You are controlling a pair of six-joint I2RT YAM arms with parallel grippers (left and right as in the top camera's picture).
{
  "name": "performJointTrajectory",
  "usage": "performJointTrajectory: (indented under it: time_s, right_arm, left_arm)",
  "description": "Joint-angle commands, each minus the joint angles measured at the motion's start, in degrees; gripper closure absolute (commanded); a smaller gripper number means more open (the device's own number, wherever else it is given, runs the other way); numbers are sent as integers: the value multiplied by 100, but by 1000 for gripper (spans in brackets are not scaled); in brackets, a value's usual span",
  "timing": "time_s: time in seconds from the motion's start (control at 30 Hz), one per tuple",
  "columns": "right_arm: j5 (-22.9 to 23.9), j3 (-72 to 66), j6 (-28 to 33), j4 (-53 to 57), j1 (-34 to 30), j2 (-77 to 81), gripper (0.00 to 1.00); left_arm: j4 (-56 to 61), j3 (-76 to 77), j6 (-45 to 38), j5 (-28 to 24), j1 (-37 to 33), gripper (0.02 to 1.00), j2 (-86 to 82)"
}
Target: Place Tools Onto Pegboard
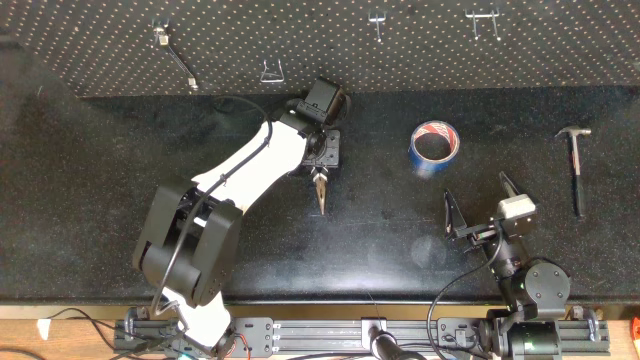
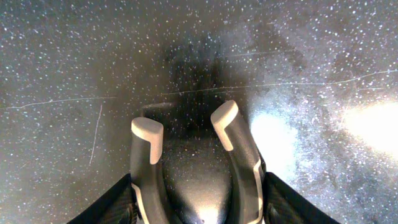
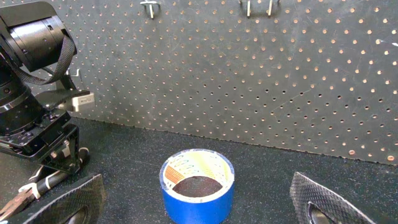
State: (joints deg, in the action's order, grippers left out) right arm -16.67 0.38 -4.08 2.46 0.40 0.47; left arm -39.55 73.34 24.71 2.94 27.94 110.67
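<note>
My left gripper (image 1: 323, 158) stands near the foot of the pegboard (image 1: 400, 45), shut on a pair of pliers (image 1: 321, 190). The pliers' two grey, white-tipped handles (image 2: 186, 155) stick out past the black fingers (image 2: 121, 202) toward the dark speckled table. The pliers (image 3: 34, 186) and the left wrist show in the right wrist view too. A blue tape roll (image 1: 435, 148) lies flat to the right, hole up. My right gripper (image 1: 480, 205) stays open and low near the front, facing the tape roll (image 3: 198, 186). A hammer (image 1: 575, 170) lies at the far right.
The pegboard carries several metal hooks: a long one (image 1: 175, 55) at the left, a loop (image 1: 272, 72) near the left gripper, and two (image 1: 377, 20) (image 1: 483, 20) higher at the right. Black table (image 1: 120, 150) spreads left of the left arm.
</note>
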Motion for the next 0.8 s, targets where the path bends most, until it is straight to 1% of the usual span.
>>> performJointTrajectory:
  time_s: [0.03, 0.07, 0.17, 0.2, 0.27, 0.37, 0.47, 0.53, 0.6, 0.7, 0.77, 0.8]
  right_arm:
    - [-55, -15, -83, 31, 28, -42, 25]
    - [-55, -15, -83, 31, 28, -42, 25]
    - [-52, -15, -83, 31, 28, -42, 25]
    - [-55, -15, -83, 31, 28, -42, 25]
    - [-55, -15, -85, 31, 28, -42, 25]
    - [-55, -15, -85, 31, 28, -42, 25]
    - [-52, -15, -85, 31, 28, -42, 25]
    - [-55, -15, -83, 31, 28, -42, 25]
    - [-55, -15, -83, 31, 28, -42, 25]
    - [-55, -15, -83, 31, 28, -42, 25]
    - [-55, -15, -85, 31, 28, -42, 25]
    - [-55, -15, -83, 31, 28, -42, 25]
  left_arm:
    - [-4, -4, -17, -39, -9, 936, 232]
    - [-2, -4, -20, -39, -9, 991, 232]
    - [-39, -4, -17, 11, -9, 993, 175]
    - [-98, -4, -17, 164, -9, 993, -9]
    - [-249, -4, -15, 713, -26, 993, -796]
    - [-542, -7, -17, 1132, -24, 993, -1582]
    - [-997, -177, -17, 1670, -24, 991, -2579]
    - [-1060, -459, -17, 1969, -33, 991, -3185]
    - [-857, -914, -15, 2046, -181, 991, -3816]
    - [321, -1847, -17, 2052, -627, 991, -4614]
    - [1799, -2625, -50, 2094, -855, 991, -5018]
    - [2610, -2975, -271, 2090, -896, 993, -5119]
